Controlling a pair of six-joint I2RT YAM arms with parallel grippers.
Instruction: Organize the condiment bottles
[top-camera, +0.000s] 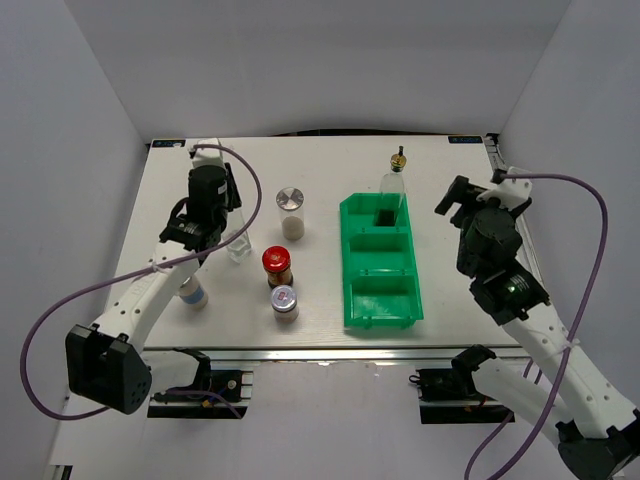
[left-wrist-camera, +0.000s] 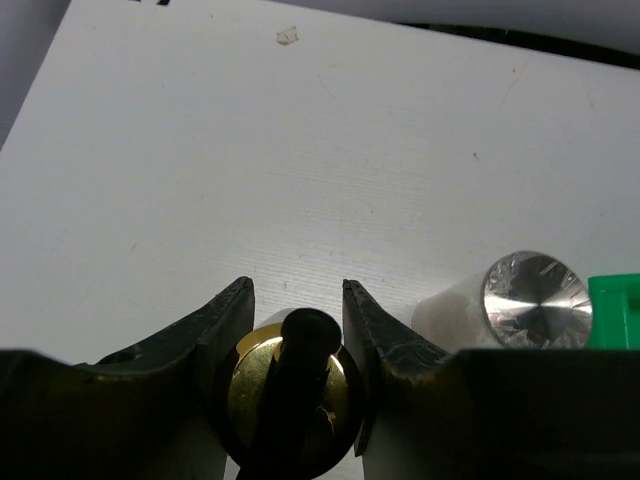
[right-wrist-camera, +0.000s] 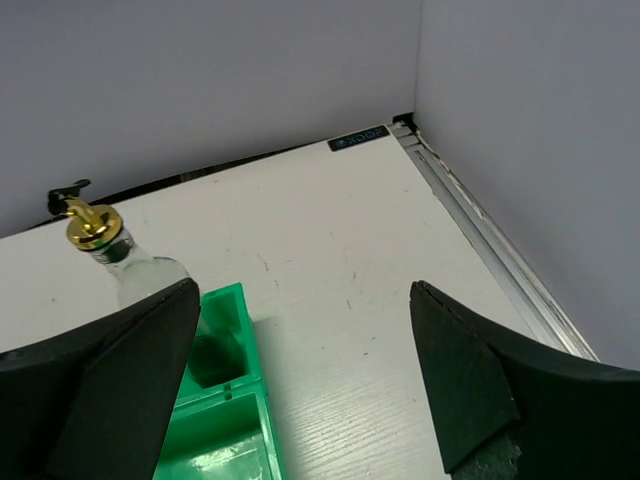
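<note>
My left gripper is shut on a tall clear bottle, its gold-and-black pourer held between the jaws. A silver-lidded jar stands just right of it. A red-capped jar and a second silver-lidded jar stand nearer the front. Another jar is half hidden under the left arm. A second tall bottle stands at the far end of the bin. My right gripper hangs open and empty, right of the bin.
A green three-compartment bin lies right of centre, running front to back. A metal rail edges the table's right side. Grey walls enclose the table at the back and both sides.
</note>
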